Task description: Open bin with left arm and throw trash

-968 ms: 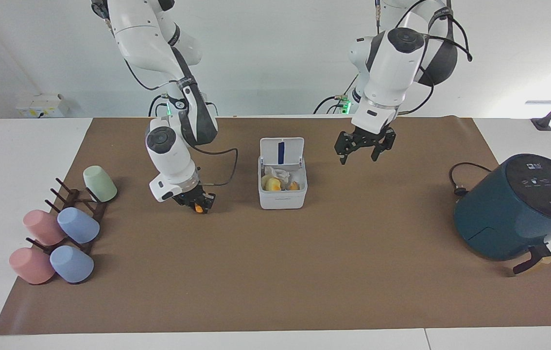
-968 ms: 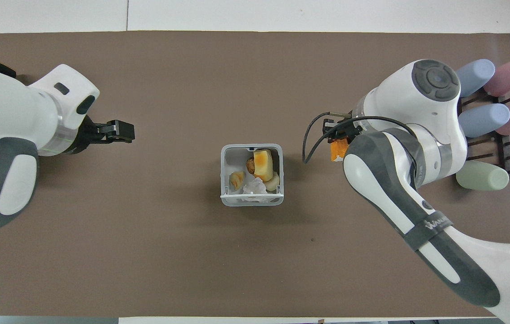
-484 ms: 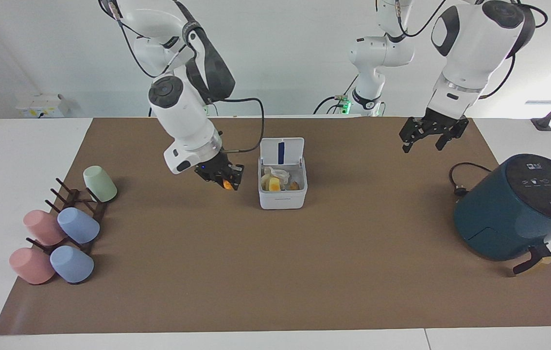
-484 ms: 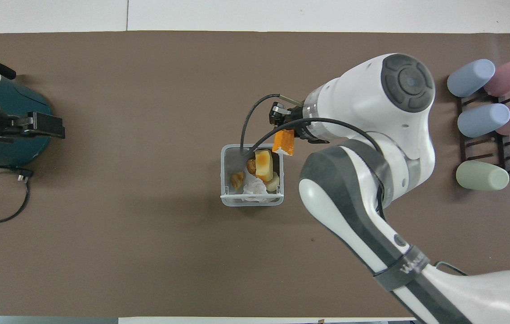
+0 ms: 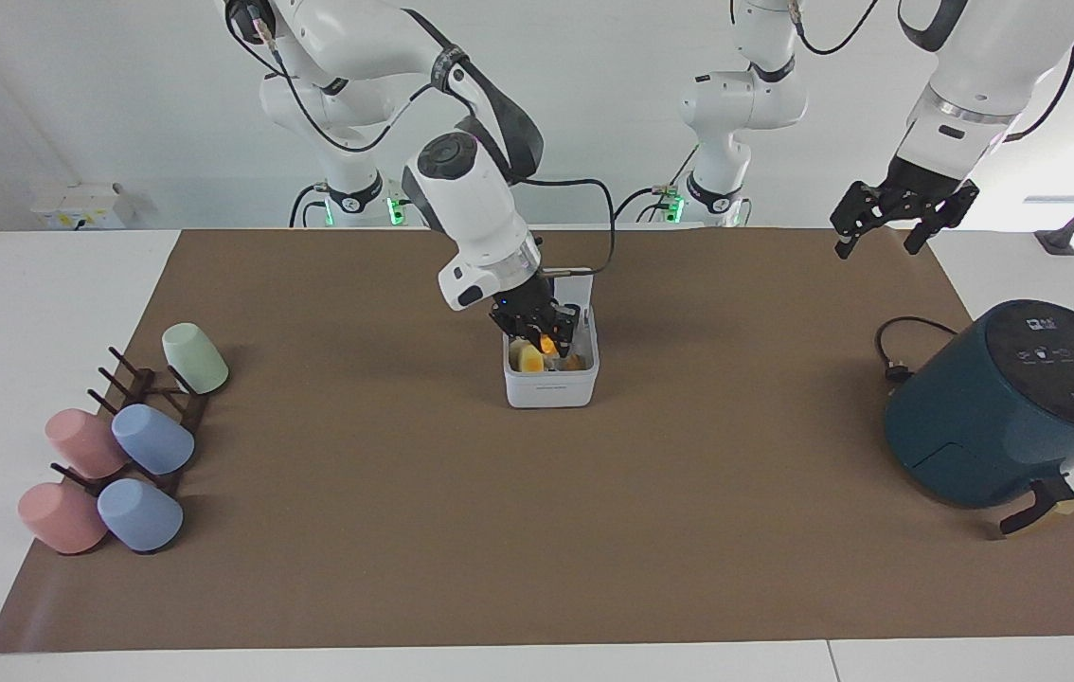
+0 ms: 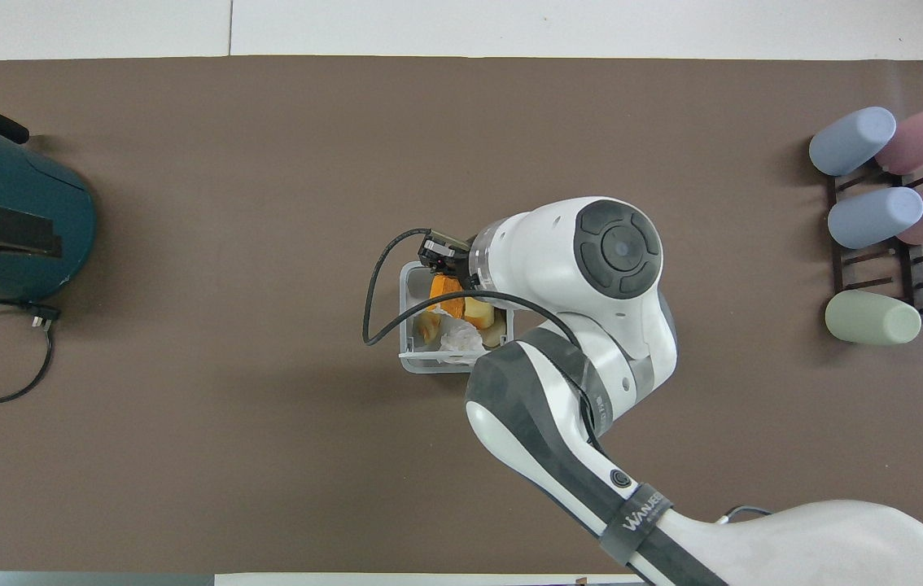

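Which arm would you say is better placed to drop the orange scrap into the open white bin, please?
The right arm: the right gripper holds the orange wedge-shaped scrap directly over the small white square plastic bin. The left gripper hangs open near the dark teal air fryer.

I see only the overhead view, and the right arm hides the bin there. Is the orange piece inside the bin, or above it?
Observer: In the facing view, the right gripper is down at the mouth of the bin, shut on the orange wedge.
Operator: Is the lid up?
Observer: Yes, its top edge stands upright just above the gripper.
Operator: Does the left gripper touch the air fryer?
Observer: No, it hangs open, high above the fryer.
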Controlling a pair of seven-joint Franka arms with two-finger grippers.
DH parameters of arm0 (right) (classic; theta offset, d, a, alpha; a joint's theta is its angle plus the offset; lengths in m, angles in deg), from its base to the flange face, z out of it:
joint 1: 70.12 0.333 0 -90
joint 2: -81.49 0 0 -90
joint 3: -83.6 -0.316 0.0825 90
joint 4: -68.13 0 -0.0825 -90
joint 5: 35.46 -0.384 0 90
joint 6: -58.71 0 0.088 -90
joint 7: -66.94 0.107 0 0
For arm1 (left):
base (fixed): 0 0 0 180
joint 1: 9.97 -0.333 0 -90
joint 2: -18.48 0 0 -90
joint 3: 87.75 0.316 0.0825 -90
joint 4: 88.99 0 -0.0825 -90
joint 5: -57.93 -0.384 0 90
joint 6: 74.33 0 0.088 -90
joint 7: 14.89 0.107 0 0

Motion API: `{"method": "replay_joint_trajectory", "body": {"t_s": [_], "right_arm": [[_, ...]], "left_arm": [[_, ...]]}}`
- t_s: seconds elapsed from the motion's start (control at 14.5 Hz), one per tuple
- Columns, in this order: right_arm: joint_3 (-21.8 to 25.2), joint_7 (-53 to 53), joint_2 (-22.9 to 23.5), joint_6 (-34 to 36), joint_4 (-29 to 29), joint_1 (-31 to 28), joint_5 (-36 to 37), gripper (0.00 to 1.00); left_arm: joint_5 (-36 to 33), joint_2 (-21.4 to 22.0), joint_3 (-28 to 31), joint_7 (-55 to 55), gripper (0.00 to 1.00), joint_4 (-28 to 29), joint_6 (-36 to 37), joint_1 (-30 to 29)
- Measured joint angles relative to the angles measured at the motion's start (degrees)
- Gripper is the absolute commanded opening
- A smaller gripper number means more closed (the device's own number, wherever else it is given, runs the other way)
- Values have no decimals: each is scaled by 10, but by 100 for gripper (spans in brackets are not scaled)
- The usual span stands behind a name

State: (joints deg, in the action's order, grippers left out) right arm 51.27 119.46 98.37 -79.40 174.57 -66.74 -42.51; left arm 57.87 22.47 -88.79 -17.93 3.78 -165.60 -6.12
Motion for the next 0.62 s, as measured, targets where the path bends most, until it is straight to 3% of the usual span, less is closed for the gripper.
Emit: {"method": "replay_joint_trajectory", "body": {"t_s": [0.07, 0.28, 0.48, 0.62], "right_arm": [[-3, 1, 0, -13, 13, 2, 0, 68], [-11, 13, -4, -26, 30, 3, 1, 100], [-10, 14, -12, -20, 29, 1, 33, 100], [-3, 10, -18, 28, 5, -2, 73, 100]], "left_arm": [[0, 0, 0, 2, 100, 0, 2, 0], [0, 1, 0, 9, 100, 1, 4, -4], [0, 2, 1, 12, 100, 1, 5, -7], [0, 3, 1, 12, 100, 1, 5, -8]]}}
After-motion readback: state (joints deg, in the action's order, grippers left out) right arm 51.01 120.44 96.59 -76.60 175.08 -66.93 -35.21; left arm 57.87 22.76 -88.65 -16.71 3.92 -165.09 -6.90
